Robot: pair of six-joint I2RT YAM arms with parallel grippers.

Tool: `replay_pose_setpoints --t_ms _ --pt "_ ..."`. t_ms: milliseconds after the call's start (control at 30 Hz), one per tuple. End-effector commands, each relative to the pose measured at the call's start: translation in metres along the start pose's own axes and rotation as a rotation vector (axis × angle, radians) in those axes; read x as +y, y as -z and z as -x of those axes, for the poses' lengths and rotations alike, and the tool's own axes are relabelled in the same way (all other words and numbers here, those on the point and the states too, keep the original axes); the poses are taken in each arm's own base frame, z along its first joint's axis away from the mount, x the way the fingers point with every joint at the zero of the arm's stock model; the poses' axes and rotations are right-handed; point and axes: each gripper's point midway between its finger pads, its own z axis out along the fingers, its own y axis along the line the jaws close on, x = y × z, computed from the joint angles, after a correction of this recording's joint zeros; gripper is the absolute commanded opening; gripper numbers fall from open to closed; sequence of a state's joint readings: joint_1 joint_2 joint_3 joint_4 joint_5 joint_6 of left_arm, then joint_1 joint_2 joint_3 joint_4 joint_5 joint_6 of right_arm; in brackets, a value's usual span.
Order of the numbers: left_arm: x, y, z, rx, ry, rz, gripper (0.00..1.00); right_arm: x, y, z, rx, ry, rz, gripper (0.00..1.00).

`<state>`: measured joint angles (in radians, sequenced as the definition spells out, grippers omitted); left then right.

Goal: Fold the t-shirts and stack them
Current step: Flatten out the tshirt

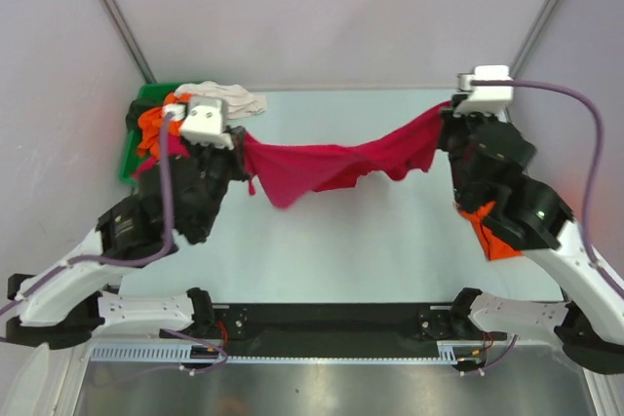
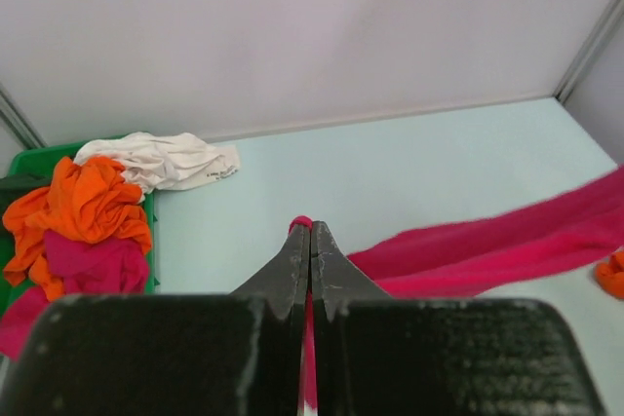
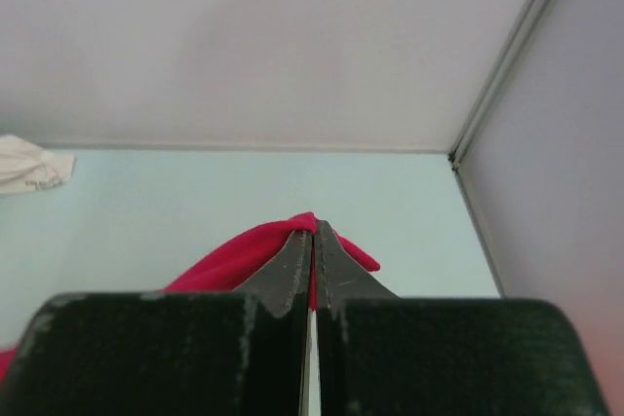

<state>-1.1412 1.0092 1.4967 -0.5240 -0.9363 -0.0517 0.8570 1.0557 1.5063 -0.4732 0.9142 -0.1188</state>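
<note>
Crimson-red t-shirt [image 1: 331, 168] is stretched across the counter [image 1: 370, 280] from left to right, sagging in the middle. Its left end is pinched in the closed left claw [image 2: 310, 231], and its right end is clamped likewise in the right claw [image 3: 314, 231]. An orange t-shirt [image 2: 93, 207] and a magenta t-shirt [image 2: 93, 265] are heaped in the green bin [image 2: 27, 159] at the far left, with a white t-shirt [image 2: 161, 161] crumpled at its far rim. Another orange cloth [image 1: 485, 236] is seen under the right arm.
</note>
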Motion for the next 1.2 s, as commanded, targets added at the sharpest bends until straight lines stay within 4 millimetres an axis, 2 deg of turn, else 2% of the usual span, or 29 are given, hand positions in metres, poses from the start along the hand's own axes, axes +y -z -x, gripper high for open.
replay_pose_setpoints --t_ms 0,33,100,167,233,367,400,433,467,500,533,567,600,633,667,700,767,833,867,967,1000,1100,1133,1167 --pt "0.042 0.036 0.029 -0.068 0.098 0.15 0.0 -0.048 0.028 0.042 -0.092 -0.066 -0.112 0.0" --pt "0.046 0.041 0.033 -0.068 0.068 0.159 0.0 -0.054 0.033 0.055 -0.112 -0.083 -0.116 0.0" --pt "0.046 0.047 0.05 -0.081 0.088 0.159 0.0 -0.056 0.037 0.07 -0.137 -0.075 -0.113 0.0" --pt "0.047 0.05 0.065 -0.101 0.091 0.15 0.0 -0.056 0.039 0.085 -0.164 -0.087 -0.113 0.0" --pt "0.046 0.051 0.072 -0.113 0.054 0.141 0.0 -0.054 0.038 0.094 -0.187 -0.089 -0.105 0.0" --pt "0.045 0.049 0.075 -0.16 0.052 0.154 0.0 -0.042 0.028 0.091 -0.192 -0.077 -0.098 0.0" --pt "0.046 0.048 0.073 -0.167 0.038 0.162 0.0 -0.035 0.022 0.085 -0.19 -0.063 -0.083 0.0" --pt "0.051 0.048 0.071 -0.174 0.021 0.173 0.0 -0.04 0.013 0.08 -0.183 -0.096 -0.113 0.0" --pt "0.046 0.045 0.061 -0.171 -0.003 0.174 0.0 -0.04 0.006 0.073 -0.172 -0.106 -0.113 0.0" --pt "0.052 0.039 0.053 -0.164 -0.023 0.212 0.0 -0.029 -0.004 0.058 -0.139 -0.092 -0.063 0.0" --pt "0.047 0.033 0.043 -0.163 0.067 0.213 0.0 -0.041 -0.019 0.044 -0.107 -0.096 -0.107 0.0" --pt "0.039 0.025 0.018 -0.106 -0.047 0.161 0.0 -0.036 -0.027 0.032 -0.083 -0.151 -0.091 0.0" --pt "0.052 0.014 0.003 -0.077 -0.034 0.213 0.0 -0.029 -0.035 0.019 -0.065 -0.146 -0.071 0.0" --pt "0.05 0.006 -0.012 -0.058 0.05 0.206 0.0 -0.021 -0.048 -0.009 -0.014 -0.118 -0.074 0.0" --pt "0.051 -0.002 -0.042 -0.009 0.004 0.218 0.0 -0.024 -0.057 -0.025 0.01 -0.131 -0.1 0.0" --pt "0.059 -0.012 -0.054 -0.004 0.007 0.238 0.0 -0.02 -0.066 -0.035 0.017 -0.145 -0.093 0.0" --pt "0.062 -0.027 -0.083 0.016 0.004 0.261 0.0 -0.019 -0.09 -0.071 0.085 -0.146 -0.118 0.0" --pt "0.071 -0.046 -0.099 0.032 0.027 0.284 0.0 -0.013 -0.107 -0.088 0.112 -0.166 -0.12 0.0" --pt "0.074 -0.053 -0.113 0.053 0.026 0.294 0.0 -0.004 -0.121 -0.106 0.148 -0.15 -0.115 0.0" --pt "0.081 -0.084 -0.146 0.103 0.043 0.313 0.0 -0.001 -0.145 -0.125 0.182 -0.144 -0.138 0.0" --pt "0.087 -0.095 -0.158 0.125 0.04 0.336 0.0 0.002 -0.156 -0.142 0.215 -0.129 -0.149 0.0" --pt "0.089 -0.116 -0.168 0.129 0.04 0.347 0.0 0.008 -0.182 -0.166 0.265 -0.117 -0.165 0.0" --pt "0.087 -0.128 -0.177 0.147 0.029 0.345 0.0 0.009 -0.189 -0.17 0.272 -0.114 -0.167 0.0" --pt "0.087 -0.134 -0.175 0.145 0.032 0.347 0.0 0.011 -0.195 -0.175 0.28 -0.116 -0.17 0.0"
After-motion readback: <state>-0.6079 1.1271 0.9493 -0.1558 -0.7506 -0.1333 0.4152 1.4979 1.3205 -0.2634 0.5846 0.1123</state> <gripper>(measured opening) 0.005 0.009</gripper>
